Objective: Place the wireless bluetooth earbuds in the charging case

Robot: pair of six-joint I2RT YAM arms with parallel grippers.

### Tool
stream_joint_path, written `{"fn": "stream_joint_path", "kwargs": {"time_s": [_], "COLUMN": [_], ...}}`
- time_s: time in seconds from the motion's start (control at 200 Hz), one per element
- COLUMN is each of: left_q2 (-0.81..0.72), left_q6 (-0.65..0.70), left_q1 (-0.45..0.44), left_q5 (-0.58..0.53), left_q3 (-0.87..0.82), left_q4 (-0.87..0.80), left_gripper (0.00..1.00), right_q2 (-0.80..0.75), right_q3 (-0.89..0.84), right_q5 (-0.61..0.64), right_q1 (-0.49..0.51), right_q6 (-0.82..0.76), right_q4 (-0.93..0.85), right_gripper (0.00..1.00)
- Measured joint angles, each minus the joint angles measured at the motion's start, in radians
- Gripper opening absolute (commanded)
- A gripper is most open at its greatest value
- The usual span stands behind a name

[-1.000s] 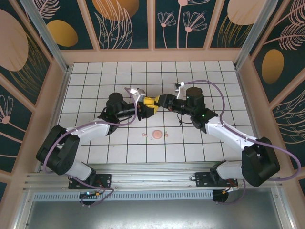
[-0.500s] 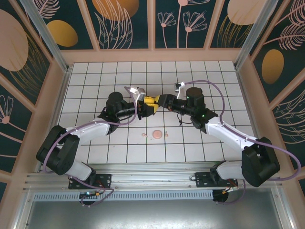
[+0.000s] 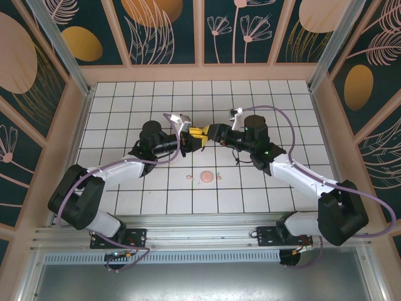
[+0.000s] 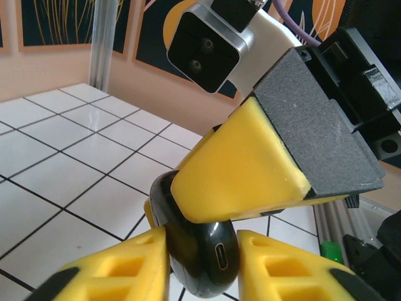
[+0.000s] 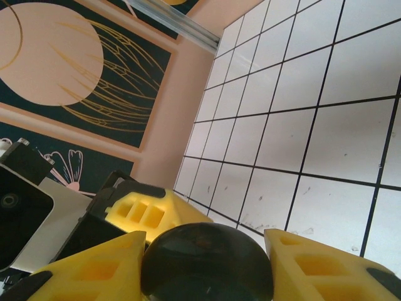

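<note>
**Both Grippers Clamped on One Black Case**

The left gripper [image 4: 199,251] was closed to the width of the black charging case [image 4: 202,266], pinched between its yellow fingers [image 4: 119,273], port facing its camera. The right gripper [image 5: 203,237] clasped the same case from the opposite side. Base-ward of both tools, on the tiled table [image 3: 125,100], lay a round pink case [image 3: 205,177], a tiny pale pink earbud [image 3: 190,179] just beside it.

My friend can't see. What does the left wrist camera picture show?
A black charging case, its port facing the camera, sits pinched between the two yellow fingers of the left gripper. The other arm's yellow finger covers its top, with white tiled table behind.
</note>
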Motion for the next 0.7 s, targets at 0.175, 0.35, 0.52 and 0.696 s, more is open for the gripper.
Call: {"fn": "stream_joint_path", "kwargs": {"time_s": [0.175, 0.35, 0.52, 0.696], "left_q2": [0.000, 0.003, 0.003, 0.005], "left_q6": [0.002, 0.007, 0.018, 0.013], "left_q1": [0.001, 0.000, -0.002, -0.003], "left_q5": [0.002, 0.023, 0.074, 0.146], "left_q3": [0.008, 0.026, 0.035, 0.035], "left_q4": [-0.013, -0.031, -0.030, 0.035], "left_gripper": [0.14, 0.09, 0.09, 0.09], "right_q2": [0.000, -0.011, -0.077, -0.192], "right_q3": [0.000, 0.000, -0.002, -0.020], "right_q5": [0.011, 0.022, 0.044, -0.019], "right_q1": [0.000, 0.000, -0.015, -0.130], "right_q6": [-0.001, -0.026, -0.131, -0.316], "right_q4": [0.000, -0.006, -0.039, -0.038], "right_gripper": [0.47, 0.67, 0.72, 0.69]}}
